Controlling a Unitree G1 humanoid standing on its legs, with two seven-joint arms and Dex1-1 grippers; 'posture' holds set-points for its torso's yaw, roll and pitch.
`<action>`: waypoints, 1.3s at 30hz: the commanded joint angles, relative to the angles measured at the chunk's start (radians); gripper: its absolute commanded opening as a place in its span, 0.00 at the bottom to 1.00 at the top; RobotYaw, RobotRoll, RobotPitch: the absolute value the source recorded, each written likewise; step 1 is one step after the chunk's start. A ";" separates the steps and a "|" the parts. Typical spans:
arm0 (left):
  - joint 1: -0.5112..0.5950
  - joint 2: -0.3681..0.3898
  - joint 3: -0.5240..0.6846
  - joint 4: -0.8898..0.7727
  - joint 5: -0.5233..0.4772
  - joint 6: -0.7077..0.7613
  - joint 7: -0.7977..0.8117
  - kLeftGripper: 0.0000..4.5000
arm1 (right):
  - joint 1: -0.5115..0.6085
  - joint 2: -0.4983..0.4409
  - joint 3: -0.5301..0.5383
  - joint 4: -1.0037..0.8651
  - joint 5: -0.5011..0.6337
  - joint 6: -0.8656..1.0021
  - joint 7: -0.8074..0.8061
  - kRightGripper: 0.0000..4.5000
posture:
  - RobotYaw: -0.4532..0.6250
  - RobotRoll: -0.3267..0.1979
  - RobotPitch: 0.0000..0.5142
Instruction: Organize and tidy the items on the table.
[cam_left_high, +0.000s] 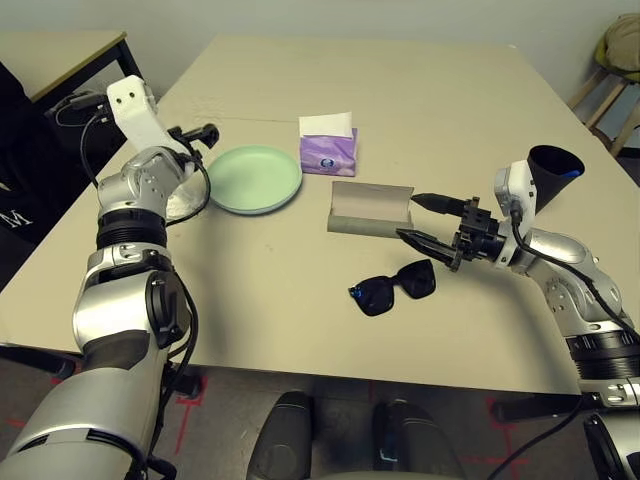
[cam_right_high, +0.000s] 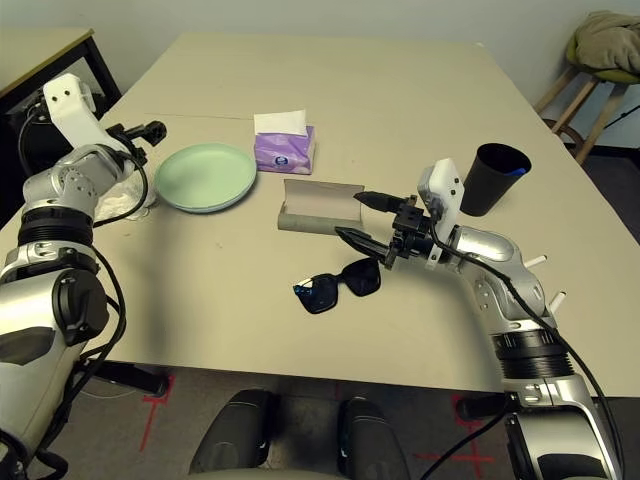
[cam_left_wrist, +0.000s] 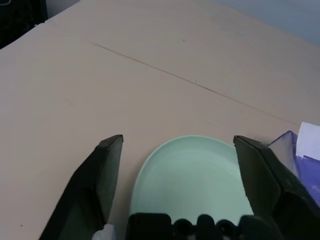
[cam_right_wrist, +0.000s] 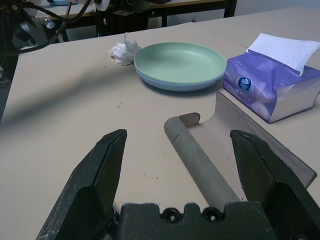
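Observation:
A mint green plate (cam_left_high: 254, 178) sits on a pale blue plate (cam_right_wrist: 165, 84), left of centre on the beige table (cam_left_high: 400, 90). My left gripper (cam_left_high: 203, 134) hovers open over the plates' left rim. A crumpled white tissue (cam_right_wrist: 123, 50) lies just left of them. A purple tissue box (cam_left_high: 328, 150) stands right of the plates. In front of it lies the grey glasses case (cam_left_high: 370, 208), open. My right gripper (cam_left_high: 409, 217) is open at the case's right end, its jaws straddling it. Black sunglasses (cam_left_high: 392, 288) lie nearer me. The black cup (cam_left_high: 555, 172) stands far right.
A white pen (cam_right_high: 536, 261) lies by my right forearm near the table's right edge. A smaller tan table with black legs (cam_left_high: 60, 50) stands at the back left. A stool with a bundle (cam_right_high: 600, 50) is off the back right corner.

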 joint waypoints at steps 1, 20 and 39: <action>0.042 0.027 -0.017 -0.054 0.005 0.049 -0.028 0.99 | -0.010 0.002 -0.005 -0.002 -0.004 -0.006 -0.002 1.00 | 0.61 0.62 0.13; 0.324 0.194 -0.184 -0.323 0.114 -0.074 -0.329 0.99 | -0.012 0.005 -0.011 0.003 -0.003 -0.025 0.016 1.00 | 0.61 0.62 0.13; 0.330 0.307 -0.243 -0.176 0.164 -0.023 -0.481 0.99 | -0.075 0.020 0.023 -0.012 -0.022 0.050 -0.020 1.00 | 0.65 0.62 0.13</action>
